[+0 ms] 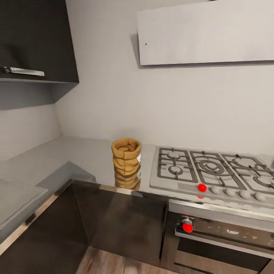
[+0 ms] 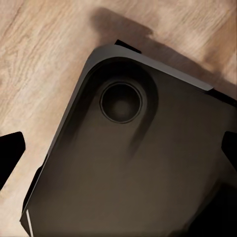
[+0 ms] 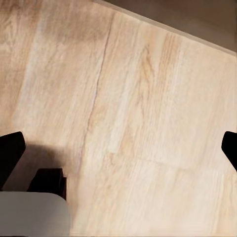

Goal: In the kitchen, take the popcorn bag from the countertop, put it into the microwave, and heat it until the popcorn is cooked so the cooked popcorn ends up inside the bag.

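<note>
The popcorn bag [image 1: 126, 157], a tan crumpled paper sack with a rolled rim, stands upright on the glossy grey countertop [image 1: 76, 160], just left of the gas hob. Its reflection shows on the steel near the counter's front edge. The microwave is out of view. My left gripper [image 2: 121, 150] hangs open over the robot's dark base, its black fingertips [image 2: 11, 153] far apart with nothing between them. Over the wood floor, my right gripper [image 3: 121, 150] is also open and empty, its fingertips [image 3: 11, 155] at the picture's sides.
A grated gas hob [image 1: 213, 171] with a red knob lies right of the bag, above a dark built-in oven [image 1: 224, 236]. Dark cabinet fronts [image 1: 118, 220] run under the counter, which turns a corner to the left. A dark wall cabinet [image 1: 34, 42] hangs upper left.
</note>
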Controlling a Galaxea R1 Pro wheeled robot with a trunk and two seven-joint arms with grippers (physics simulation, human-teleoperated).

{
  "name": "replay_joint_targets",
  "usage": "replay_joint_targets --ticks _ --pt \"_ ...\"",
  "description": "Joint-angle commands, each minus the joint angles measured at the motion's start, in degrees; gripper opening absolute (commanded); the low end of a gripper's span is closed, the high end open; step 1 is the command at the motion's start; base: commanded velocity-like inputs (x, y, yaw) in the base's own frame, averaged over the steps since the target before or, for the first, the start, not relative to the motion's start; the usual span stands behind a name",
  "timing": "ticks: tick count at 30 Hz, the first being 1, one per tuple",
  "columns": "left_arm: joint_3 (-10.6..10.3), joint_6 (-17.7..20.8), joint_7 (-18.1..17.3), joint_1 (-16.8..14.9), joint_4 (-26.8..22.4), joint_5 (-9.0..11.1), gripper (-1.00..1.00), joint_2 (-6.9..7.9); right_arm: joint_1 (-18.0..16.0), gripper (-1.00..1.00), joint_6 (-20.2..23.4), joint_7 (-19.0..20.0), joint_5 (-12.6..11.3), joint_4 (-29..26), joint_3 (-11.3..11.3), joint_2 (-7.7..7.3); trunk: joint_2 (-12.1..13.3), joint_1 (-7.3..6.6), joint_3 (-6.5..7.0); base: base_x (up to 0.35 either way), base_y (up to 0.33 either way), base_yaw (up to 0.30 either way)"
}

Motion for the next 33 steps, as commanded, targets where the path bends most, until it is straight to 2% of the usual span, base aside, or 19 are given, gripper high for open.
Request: replay_joint_targets --ticks 1,13,20,28,33 --pt "0.2 0.0 0.0 0.0 -0.1 0.0 1.0 -0.02 -0.1 1.0 -0.3 -0.2 0.6 0.2 -0.5 0.02 0.0 0.0 -0.05 0.0 0.317 -0.115" --pt "0.2 0.0 0.1 0.0 -0.1 0.1 1.0 -0.01 -0.1 1.0 0.0 -0.1 0.6 0.2 -0.5 0.53 0.0 0.0 -0.05 0.0 0.055 -0.235" --pt "0.3 0.1 0.0 0.0 -0.1 0.0 1.0 -0.01 -0.1 1.0 0.1 0.4 0.8 0.2 -0.4 1.5 0.0 0.0 -0.05 0.044 0.042 -0.245" --pt "0.3 0.1 0.0 0.0 -0.1 0.0 1.0 -0.01 -0.1 1.0 0.1 0.2 0.8 0.2 -0.3 1.44 0.0 0.0 -0.05 0.202 0.252 -0.036" --pt "0.3 0.1 0.0 0.0 -0.1 0.1 1.0 -0.01 -0.1 1.0 0.2 0.6 0.8 0.2 -0.3 1.48 0.0 0.0 -0.05 0.03 0.04 0.0"
